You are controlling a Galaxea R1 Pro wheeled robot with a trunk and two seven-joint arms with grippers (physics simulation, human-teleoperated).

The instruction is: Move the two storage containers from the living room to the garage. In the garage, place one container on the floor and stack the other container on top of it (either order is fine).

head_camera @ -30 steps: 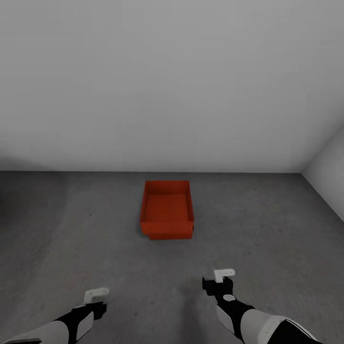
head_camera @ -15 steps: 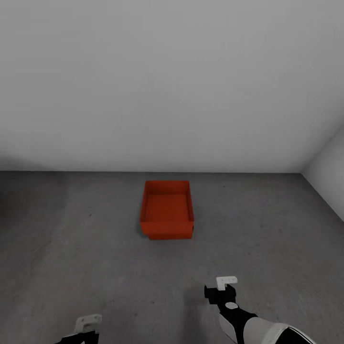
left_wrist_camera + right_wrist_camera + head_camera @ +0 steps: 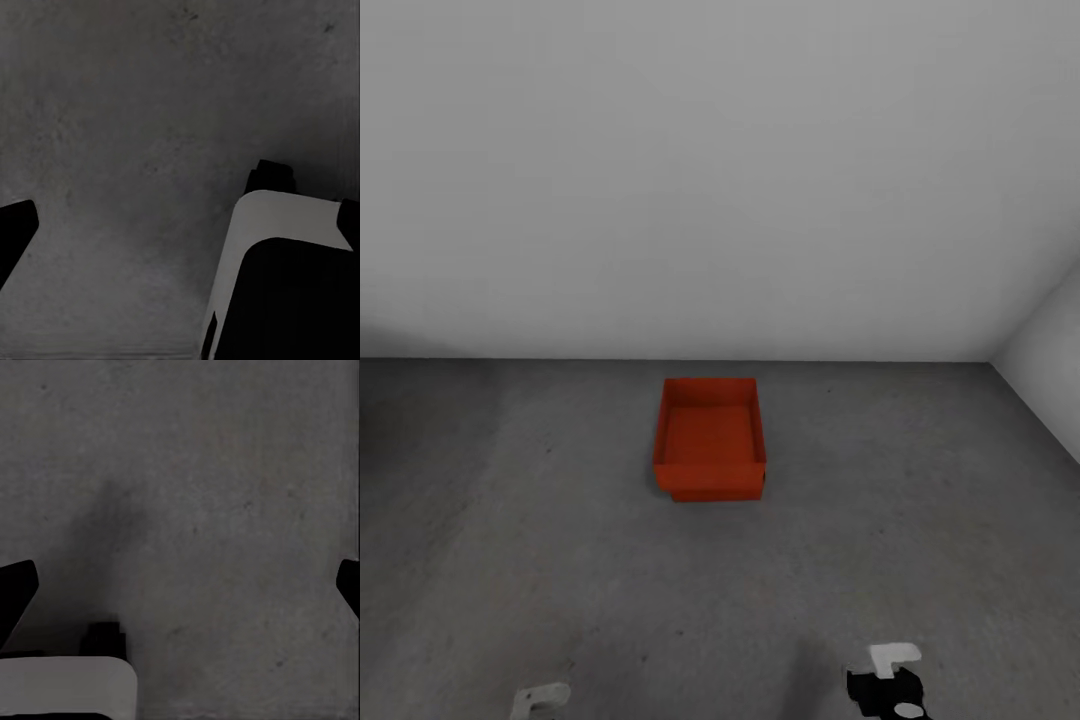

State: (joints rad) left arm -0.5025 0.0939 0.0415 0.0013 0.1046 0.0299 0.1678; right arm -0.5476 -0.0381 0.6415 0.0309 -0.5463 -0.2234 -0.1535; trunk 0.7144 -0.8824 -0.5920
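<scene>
Both arms pulled back toward the robot

The left gripper (image 3: 540, 697) and the right gripper (image 3: 888, 672) now sit at the lower edge of head view

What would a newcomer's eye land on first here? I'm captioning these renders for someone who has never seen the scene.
The orange-red storage container stands out first: open-topped and empty, it sits on the dark grey concrete floor in the middle of the head view, short of the plain white wall. A darker strip under its near edge may be a second bin below it. Next come the left gripper and right gripper at that view's bottom edge, well apart from the container.
</scene>
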